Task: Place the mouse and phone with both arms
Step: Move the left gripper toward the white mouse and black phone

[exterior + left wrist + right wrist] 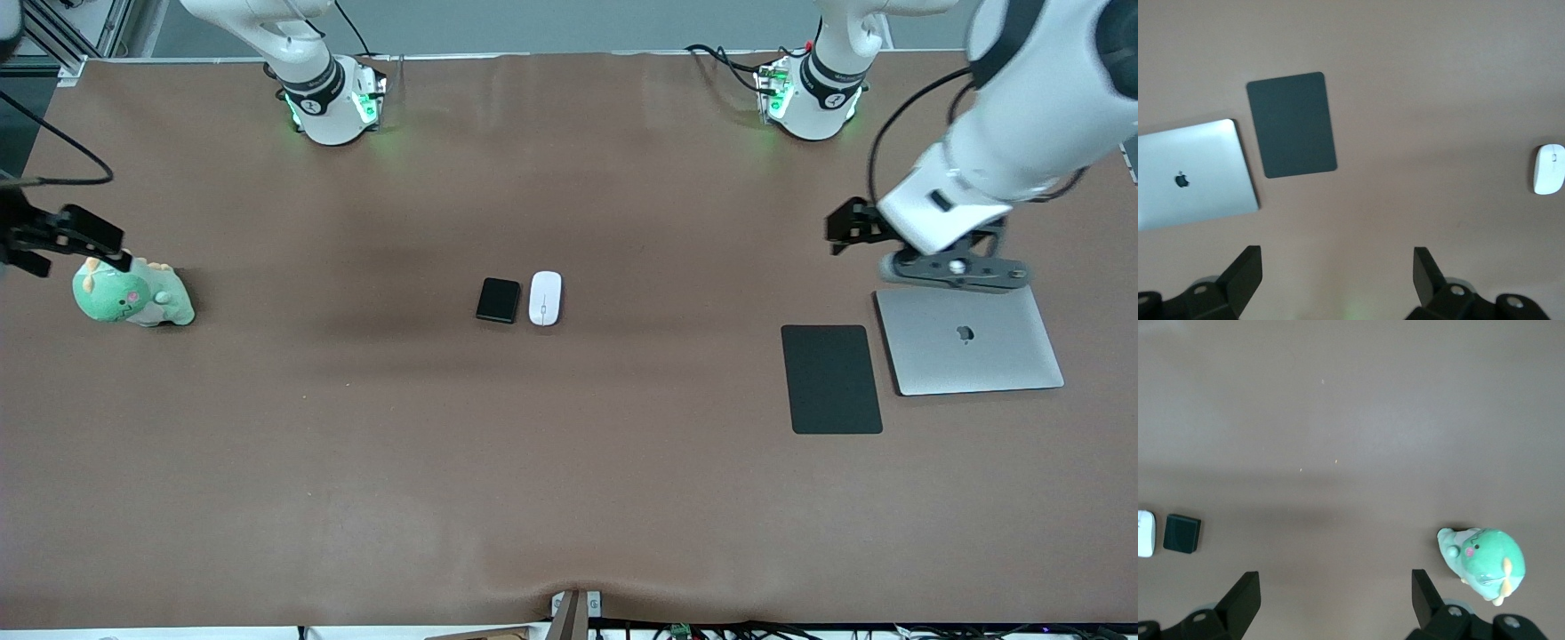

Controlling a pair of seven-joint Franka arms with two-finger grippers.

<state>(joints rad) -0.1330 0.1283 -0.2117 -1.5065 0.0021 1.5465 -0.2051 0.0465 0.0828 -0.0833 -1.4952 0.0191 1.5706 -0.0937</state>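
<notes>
The white mouse (545, 298) and the black phone (498, 300) lie side by side at the table's middle, the phone toward the right arm's end. My left gripper (958, 271) hangs open and empty over the table between the mat and the robots. Its wrist view shows wide-apart jaws (1338, 252) over bare table, with the mouse (1548, 169) far off. My right gripper (1336, 577) is open and empty at the right arm's end, above the table beside the plush toy. Its wrist view shows the phone (1182, 533) and a sliver of the mouse (1144, 533) far off.
A closed silver laptop (969, 340) and a flat black mat (831, 379) lie at the left arm's end, the mat toward the middle. A green plush toy (132, 293) sits at the right arm's end. Brown cloth covers the table (569, 462).
</notes>
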